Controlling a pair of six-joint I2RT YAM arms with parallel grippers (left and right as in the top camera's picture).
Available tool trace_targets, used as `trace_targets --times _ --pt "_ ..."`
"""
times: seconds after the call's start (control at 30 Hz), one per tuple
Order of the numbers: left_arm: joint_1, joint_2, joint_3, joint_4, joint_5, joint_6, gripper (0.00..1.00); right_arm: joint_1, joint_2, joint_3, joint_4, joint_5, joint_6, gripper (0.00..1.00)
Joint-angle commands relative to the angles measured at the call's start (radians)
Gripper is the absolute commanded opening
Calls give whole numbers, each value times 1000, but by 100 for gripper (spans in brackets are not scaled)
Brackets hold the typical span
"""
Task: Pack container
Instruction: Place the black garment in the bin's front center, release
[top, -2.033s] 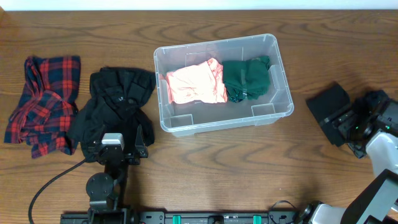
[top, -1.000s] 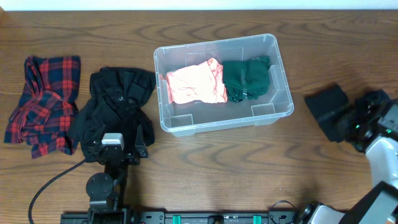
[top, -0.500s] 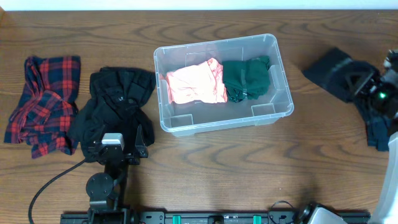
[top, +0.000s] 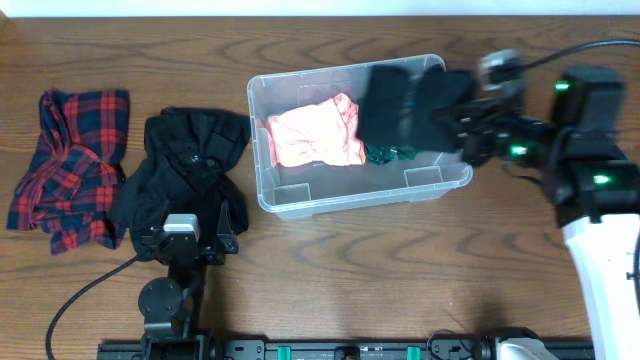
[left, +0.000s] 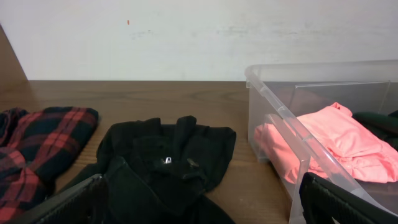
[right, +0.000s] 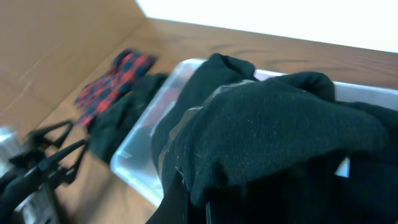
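The clear container (top: 262, 150) stands mid-table with a pink garment (top: 315, 135) on its left side and a green one (top: 385, 152) partly hidden on its right. My right gripper (top: 468, 125) is shut on a black garment (top: 405, 105) that hangs over the container's right end. In the right wrist view that black garment (right: 273, 130) fills the frame above the container's rim (right: 134, 165), covering my right gripper (right: 196, 208). My left gripper (top: 190, 235) stands open near the front left, over the lower edge of a black jacket (top: 190, 160); its fingers (left: 68, 202) hold nothing.
A red and blue plaid shirt (top: 70, 170) lies at the far left, beside the black jacket (left: 168, 162). In the left wrist view the container's wall (left: 280, 115) rises on the right with the pink garment (left: 329, 143) inside. A cable (top: 75, 300) loops by the left arm's base.
My right arm has carried the black garment from the table's right edge leftward, up over the container's right end. The left arm has not moved.
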Motion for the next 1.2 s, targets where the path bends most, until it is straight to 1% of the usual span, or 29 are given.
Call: trace_targets --times 0.0,0.1,0.23,0.63,1.0,1.03,1.07,1.1,1.13,1.17 --pt "3 -1 -17 -34 15 -2 98 135 10 26 22 88 -22 1" --pt "3 -1 -17 -34 15 -2 98 245 45 21 41 200 -2 1" --pt "3 -1 -17 -34 15 -2 98 313 105 17 75 231 13 1" --pt "3 -1 -17 -34 15 -2 98 418 335 17 98 224 -7 1" --pt "3 -1 -17 -34 15 -2 98 456 441 17 75 227 -11 1" --pt "3 -1 -17 -34 15 -2 98 456 443 17 68 228 -11 7" --pt "3 -1 -17 -34 15 -2 98 456 443 17 60 232 -11 31" --pt "3 -1 -17 -34 15 -2 98 456 443 17 53 240 -11 49" --pt "3 -1 -17 -34 15 -2 98 456 443 17 42 254 -11 57" --pt "3 -1 -17 -34 15 -2 98 456 443 17 34 262 -11 61"
